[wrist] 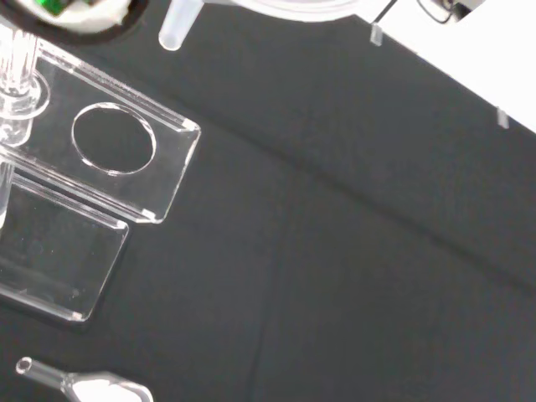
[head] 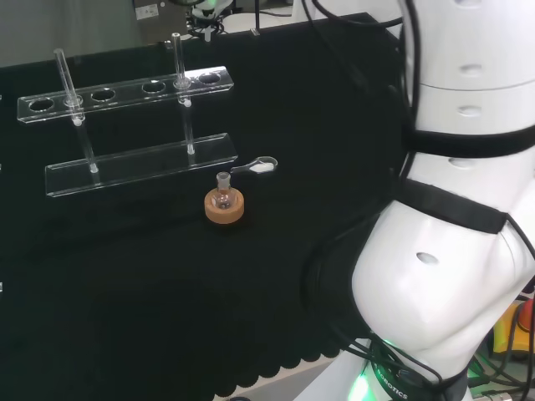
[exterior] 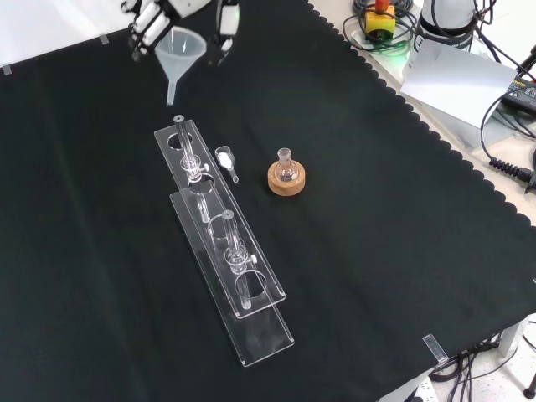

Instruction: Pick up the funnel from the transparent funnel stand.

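Funnel lifted clear of the stand

In the front view the funnel [exterior: 179,52] hangs pinched between the hand's [exterior: 155,21] curled fingers, at 11 o'clock from the transparent funnel stand [exterior: 224,243]; a small flask [exterior: 286,167] on its cork ring [exterior: 286,179] sits at the stand's 2 o'clock.

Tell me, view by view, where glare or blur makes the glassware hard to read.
Head view: funnel stand shows only by bright edges. Front view: funnel in the hand reads clearly against the cloth. Wrist view: the funnel's spout is blurred.

funnel [exterior: 178,50]: 1 | funnel stand [exterior: 222,243]: 1 | flask [exterior: 286,166]: 1 | cork ring [exterior: 286,178]: 1 | scoop [exterior: 225,159]: 1
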Controlling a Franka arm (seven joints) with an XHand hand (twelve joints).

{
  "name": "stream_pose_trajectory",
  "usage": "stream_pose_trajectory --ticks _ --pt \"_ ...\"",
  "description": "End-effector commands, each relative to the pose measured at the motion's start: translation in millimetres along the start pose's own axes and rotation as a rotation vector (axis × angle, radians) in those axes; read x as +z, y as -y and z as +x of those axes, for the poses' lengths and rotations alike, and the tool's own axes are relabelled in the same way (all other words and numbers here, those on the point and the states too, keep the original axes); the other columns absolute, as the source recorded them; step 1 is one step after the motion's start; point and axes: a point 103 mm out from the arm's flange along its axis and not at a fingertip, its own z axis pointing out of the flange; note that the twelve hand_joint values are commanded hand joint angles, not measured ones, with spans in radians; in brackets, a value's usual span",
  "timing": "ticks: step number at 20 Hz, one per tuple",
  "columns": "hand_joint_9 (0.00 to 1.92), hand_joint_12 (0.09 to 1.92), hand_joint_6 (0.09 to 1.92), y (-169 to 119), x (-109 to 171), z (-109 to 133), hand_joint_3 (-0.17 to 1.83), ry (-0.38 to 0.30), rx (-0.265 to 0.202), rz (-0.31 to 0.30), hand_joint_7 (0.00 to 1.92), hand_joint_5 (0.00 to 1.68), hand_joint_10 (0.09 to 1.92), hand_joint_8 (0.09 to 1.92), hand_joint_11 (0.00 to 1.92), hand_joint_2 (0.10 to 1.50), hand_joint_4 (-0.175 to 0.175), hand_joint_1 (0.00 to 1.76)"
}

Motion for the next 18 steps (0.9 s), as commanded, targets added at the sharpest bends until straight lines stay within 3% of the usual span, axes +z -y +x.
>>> stream_pose_trajectory --ticks 1,10,18 --pt "0.96 1.24 0.53 74.4 -15.0 4.8 0.64 0.030 0.030 0.020 0.63 0.68 0.40 0.53 0.61 0.72 0.013 0.86" --pt "1.02 1.24 0.54 118.8 0.8 20.4 0.65 0.020 0.034 0.046 0.65 0.68 0.41 0.54 0.62 0.72 0.009 0.85" --pt "1.06 1.22 0.57 135.3 30.5 38.9 0.65 0.024 0.025 0.098 0.66 0.67 0.38 0.54 0.64 0.72 0.007 0.85"
